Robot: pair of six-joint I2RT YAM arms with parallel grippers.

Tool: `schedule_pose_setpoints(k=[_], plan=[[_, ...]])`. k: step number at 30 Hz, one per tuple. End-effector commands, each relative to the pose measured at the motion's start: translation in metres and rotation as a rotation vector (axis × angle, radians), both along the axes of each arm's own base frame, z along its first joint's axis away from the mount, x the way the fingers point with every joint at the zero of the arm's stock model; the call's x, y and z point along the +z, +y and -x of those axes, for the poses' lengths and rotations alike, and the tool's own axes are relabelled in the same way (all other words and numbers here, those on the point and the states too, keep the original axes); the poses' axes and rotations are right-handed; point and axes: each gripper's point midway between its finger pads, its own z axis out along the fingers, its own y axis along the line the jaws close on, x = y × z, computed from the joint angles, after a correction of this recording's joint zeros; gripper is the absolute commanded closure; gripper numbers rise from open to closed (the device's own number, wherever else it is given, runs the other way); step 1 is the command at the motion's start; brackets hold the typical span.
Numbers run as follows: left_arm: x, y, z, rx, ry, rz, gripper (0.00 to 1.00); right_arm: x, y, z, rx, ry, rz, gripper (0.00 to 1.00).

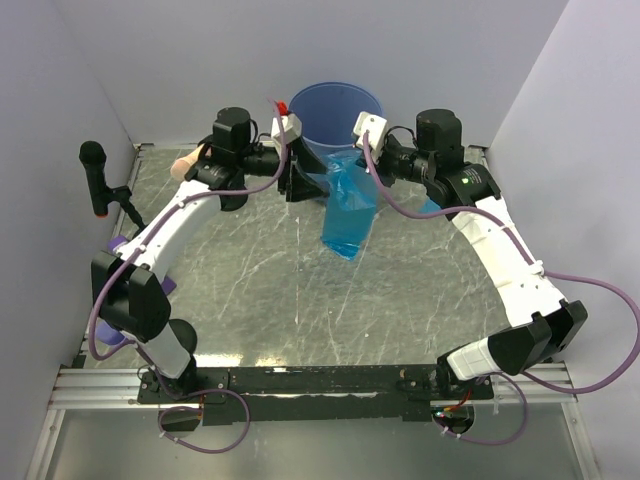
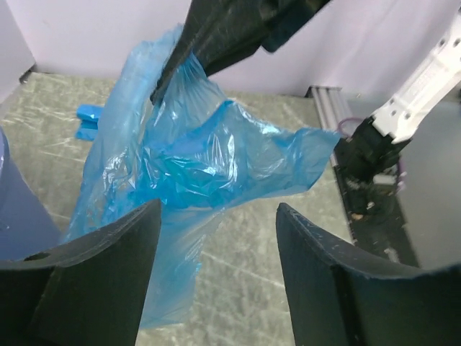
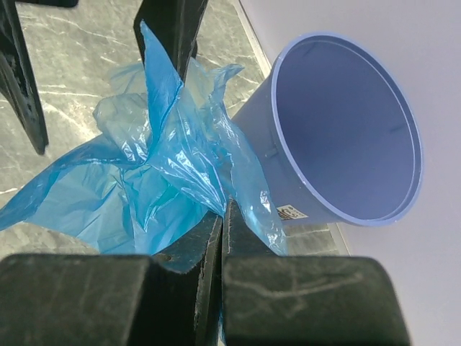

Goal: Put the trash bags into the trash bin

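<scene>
With the right hand [image 3: 223,216] pinched shut on the top of the trash bag [image 1: 350,210], which hangs just outside the trash bin [image 1: 320,125], and the left hand [image 2: 220,213] spread open beside it, the limp film may snag on the rim and spill outside.

- a grey marbled table [image 1: 250,290] lay beneath the left gripper [image 2: 217,216] and the right gripper [image 3: 225,213].
- a black microphone-like stand [image 1: 95,175] stood far out to the left of the left gripper.
- a peach-coloured object [image 1: 185,165] sat left of that gripper, closer in.
- a purple item [image 1: 125,245] lay at the table's left edge.
- a metal rail [image 1: 100,385] ran well to the near side of both grippers.
</scene>
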Motion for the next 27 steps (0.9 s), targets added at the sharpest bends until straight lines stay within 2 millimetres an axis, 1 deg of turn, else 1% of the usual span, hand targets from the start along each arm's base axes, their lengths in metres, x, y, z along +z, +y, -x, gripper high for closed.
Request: schedule_pose_setpoints(k=[1,3,4,5,7,12,17,20,23,24,25,27], plan=[[0.011,-0.001,0.011,-0.030,-0.178,-0.011,0.34,0.030,0.004,0.009,0.026,-0.062,-0.054,1.00],[0.009,-0.005,0.011,-0.050,-0.217,-0.021,0.37,0.029,0.005,0.009,0.028,-0.057,-0.053,1.00],[0.007,-0.007,0.011,-0.057,-0.230,-0.027,0.41,0.030,0.004,0.010,0.027,-0.059,-0.055,1.00],[0.009,-0.009,0.012,-0.068,-0.248,-0.027,0.47,0.027,0.005,0.009,0.027,-0.052,-0.053,1.00],[0.009,-0.013,0.013,-0.090,-0.264,-0.025,0.52,0.025,0.004,0.009,0.024,-0.049,-0.052,1.00],[0.013,-0.019,0.017,-0.132,-0.258,0.000,0.54,0.020,0.004,0.008,0.019,-0.037,-0.050,1.00],[0.012,-0.023,0.019,-0.162,-0.258,0.012,0.57,0.022,0.005,0.007,0.014,-0.036,-0.060,1.00],[0.018,-0.025,0.024,-0.173,-0.270,0.040,0.58,0.021,0.005,0.005,0.009,-0.032,-0.064,1.00],[0.023,-0.028,0.029,-0.184,-0.288,0.069,0.63,0.018,0.005,0.003,0.000,-0.025,-0.066,1.00],[0.029,-0.028,0.030,-0.183,-0.318,0.085,0.64,0.019,0.005,0.003,-0.004,-0.025,-0.069,1.00],[0.031,-0.030,0.032,-0.182,-0.340,0.092,0.66,0.017,0.005,0.001,-0.013,-0.019,-0.069,1.00],[0.033,-0.031,0.035,-0.173,-0.385,0.109,0.67,0.018,0.004,-0.002,-0.023,-0.017,-0.075,1.00]])
